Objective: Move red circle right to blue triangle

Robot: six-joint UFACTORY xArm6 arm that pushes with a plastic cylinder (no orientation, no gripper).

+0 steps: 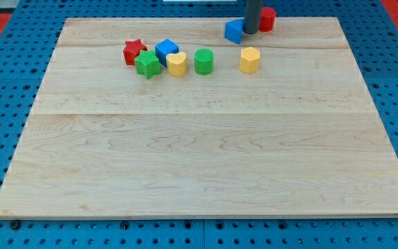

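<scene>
The red circle (pixel 267 19) sits near the view's top edge of the wooden board (pixel 206 166), right of centre. The blue triangle (pixel 235 30) lies just to its left. My rod comes down between the two blocks, and my tip (pixel 250 32) rests on the board touching or nearly touching both, with the red circle on its right and the blue triangle on its left. The rod hides the red circle's left side.
A cluster lies at the upper left: red star (pixel 134 51), blue cube (pixel 166 50), green star (pixel 147 65), yellow heart (pixel 177 64), green cylinder (pixel 204 61). A yellow hexagon (pixel 250 60) sits below the blue triangle. Blue pegboard surrounds the board.
</scene>
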